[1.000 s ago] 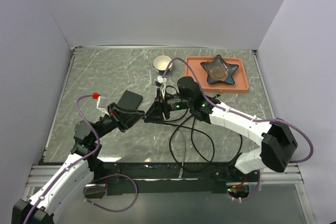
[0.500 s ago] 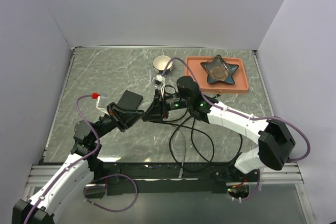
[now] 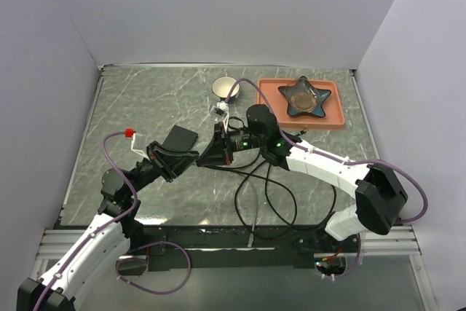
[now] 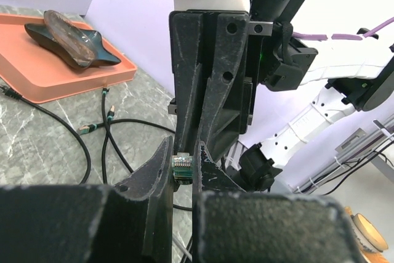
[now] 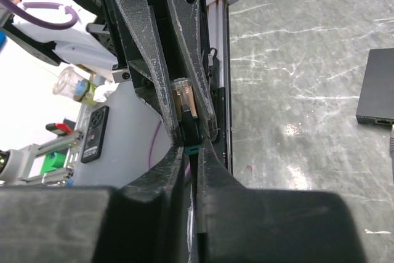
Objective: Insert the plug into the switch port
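Note:
A clear plug (image 4: 182, 167) with a teal boot (image 5: 189, 135) hangs above the table, pinched between the fingers of my left gripper (image 4: 182, 152), which is shut on it. My right gripper (image 5: 192, 149) meets it tip to tip from the other side. Its jaws are shut on the black cable just behind the boot. In the top view the left gripper (image 3: 186, 159) and right gripper (image 3: 204, 156) touch noses in front of the switch (image 3: 180, 138), a flat black box lying on the marble. The switch (image 5: 375, 87) shows at the right edge; its port is too small to make out.
An orange tray (image 3: 339, 111) with a dark star-shaped dish (image 3: 306, 97) sits at the back right. A small bowl (image 3: 224, 87) stands beside it. Black cables (image 3: 266, 189) loop over the table under the right arm. Grey walls close in three sides.
My right gripper's jaws have closed onto the cable behind the plug. Both grippers have drifted slightly up together; the left gripper's hold on the plug is unchanged.

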Tool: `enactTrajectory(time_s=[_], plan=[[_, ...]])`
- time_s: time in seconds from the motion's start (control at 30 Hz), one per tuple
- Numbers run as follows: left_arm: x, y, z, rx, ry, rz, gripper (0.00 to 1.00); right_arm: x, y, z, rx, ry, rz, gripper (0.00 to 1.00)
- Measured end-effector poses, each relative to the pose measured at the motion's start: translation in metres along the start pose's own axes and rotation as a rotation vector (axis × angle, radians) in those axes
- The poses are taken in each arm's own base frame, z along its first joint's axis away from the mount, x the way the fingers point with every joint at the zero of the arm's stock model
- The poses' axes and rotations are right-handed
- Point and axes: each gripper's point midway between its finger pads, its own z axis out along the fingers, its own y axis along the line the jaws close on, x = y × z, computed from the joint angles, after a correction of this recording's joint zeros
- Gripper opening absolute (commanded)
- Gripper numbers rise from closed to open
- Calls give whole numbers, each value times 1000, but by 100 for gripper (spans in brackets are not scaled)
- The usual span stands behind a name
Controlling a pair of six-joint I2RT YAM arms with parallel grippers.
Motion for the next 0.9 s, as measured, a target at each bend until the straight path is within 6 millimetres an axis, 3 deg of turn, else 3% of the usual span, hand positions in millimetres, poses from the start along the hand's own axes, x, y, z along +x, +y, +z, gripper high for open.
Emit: enactTrajectory(time_s=[0.1, 0.2, 0.3, 0.33, 0.43, 0.63, 0.9], plan=[[-1, 0, 0, 0, -3, -8, 1, -1, 0, -1, -7, -1, -1, 0], [-1, 0, 0, -1, -3, -10, 9, -1, 0, -1, -6, -1, -1, 0], [-1, 2, 1, -12, -8, -12, 38, -1, -2, -1, 5, -2, 0, 0], [-1, 4, 1, -19, -8, -12, 56, 0, -3, -1, 11, -1, 3, 0], [4, 12, 0, -58, 8, -18, 73, 0, -12, -1, 63, -10, 6, 0], [2, 37, 1, -210, 9, -61, 80, 5, -35, -7, 202, -6, -6, 0], [-43, 57, 11, -417, -72, -43, 81, 9, -65, -37, 466, 12, -83, 0]])
